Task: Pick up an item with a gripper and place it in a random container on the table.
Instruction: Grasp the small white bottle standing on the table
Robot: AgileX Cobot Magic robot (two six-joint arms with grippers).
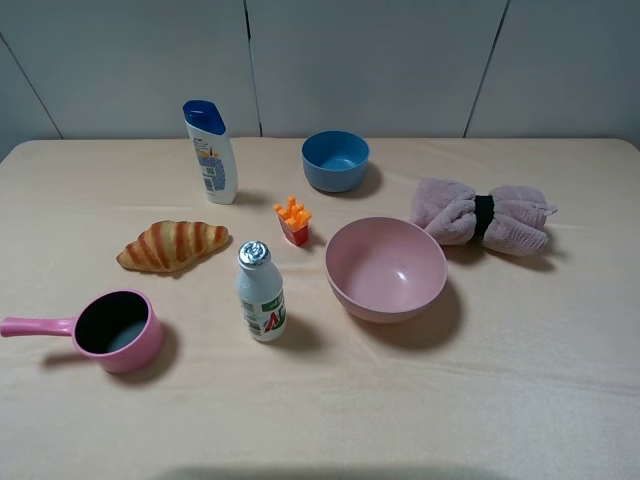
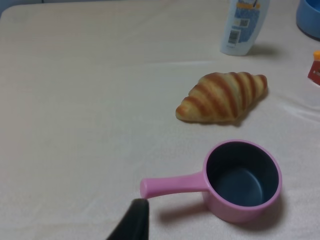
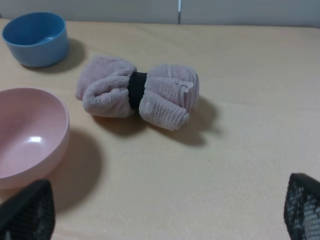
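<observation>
Jaws of right tool (image 3: 165, 207) spread, above table (image 3: 240, 150)

Left hand (image 2: 134, 222) gapes wide, right hand (image 3: 162, 212) is only part open.

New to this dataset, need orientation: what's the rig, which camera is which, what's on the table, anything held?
It is a two-armed robot, though neither arm shows in the high overview. That view looks down on the table: a drink bottle, a saucepan, a croissant, a shampoo bottle, toy fries, a blue bowl, a pink bowl and a rolled towel.

The other two pictures come from cameras on the wrists. One shows the left gripper's finger, with saucepan and croissant ahead. The other shows the right gripper, tips partly apart, facing the towel and both bowls.

Both grippers are open and hold nothing. The drink bottle stands upright outside the saucepan.
</observation>
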